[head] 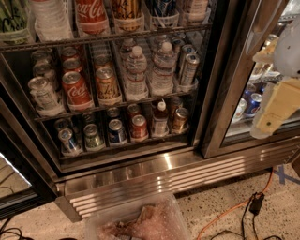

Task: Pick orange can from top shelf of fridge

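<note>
The fridge [140, 173] fills the view, its left compartment showing wire shelves of drinks. The highest shelf in view [117, 35] carries a coppery orange can [125, 8] with dark lettering, cut off by the top edge, between a red Coca-Cola can [91, 14] and a blue can [164, 8]. A second orange can [107, 84] stands on the shelf below. My gripper [272, 115], a cream-coloured piece, hangs at the far right in front of the right glass door, well away from both orange cans and holding nothing.
Water bottles [137, 70] and red Coca-Cola cans [75, 89] fill the middle shelf, with small cans on the bottom one. A steel door post [225, 79] separates the compartments. A clear plastic bin [140, 220] and an orange cable [225, 213] lie on the floor.
</note>
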You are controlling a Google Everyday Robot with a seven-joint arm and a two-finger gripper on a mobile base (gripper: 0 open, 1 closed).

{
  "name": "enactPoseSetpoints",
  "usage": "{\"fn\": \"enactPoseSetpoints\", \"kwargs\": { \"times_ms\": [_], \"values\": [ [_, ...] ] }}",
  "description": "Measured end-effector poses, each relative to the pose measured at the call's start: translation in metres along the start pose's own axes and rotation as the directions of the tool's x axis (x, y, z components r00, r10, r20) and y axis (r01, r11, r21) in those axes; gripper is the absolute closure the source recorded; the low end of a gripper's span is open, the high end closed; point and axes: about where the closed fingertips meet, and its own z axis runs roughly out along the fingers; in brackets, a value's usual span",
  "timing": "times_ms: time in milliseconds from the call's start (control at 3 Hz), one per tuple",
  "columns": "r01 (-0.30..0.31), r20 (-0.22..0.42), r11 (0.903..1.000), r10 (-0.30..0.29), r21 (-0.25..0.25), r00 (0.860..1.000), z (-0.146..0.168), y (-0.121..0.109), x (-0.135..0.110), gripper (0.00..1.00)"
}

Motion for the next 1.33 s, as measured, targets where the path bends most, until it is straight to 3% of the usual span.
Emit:
{"fn": "enactPoseSetpoints", "kwargs": {
  "times_ms": [333,667,1000,1333],
  "values": [
    [-0.036,0.143,0.9992,0.034,0.014,0.989,0.005,-0.024,-0.033,0.00],
    [-0.064,0.321,0.9974,0.051,0.032,0.946,0.001,-0.042,-0.086,0.00],
    [-0.064,0.321,0.9974,0.051,0.032,0.946,0.001,-0.042,-0.086,0.00],
    [-0.120,0.389,0.9926,0.104,0.018,0.915,0.012,-0.051,-0.094,0.00]
  ]
}}
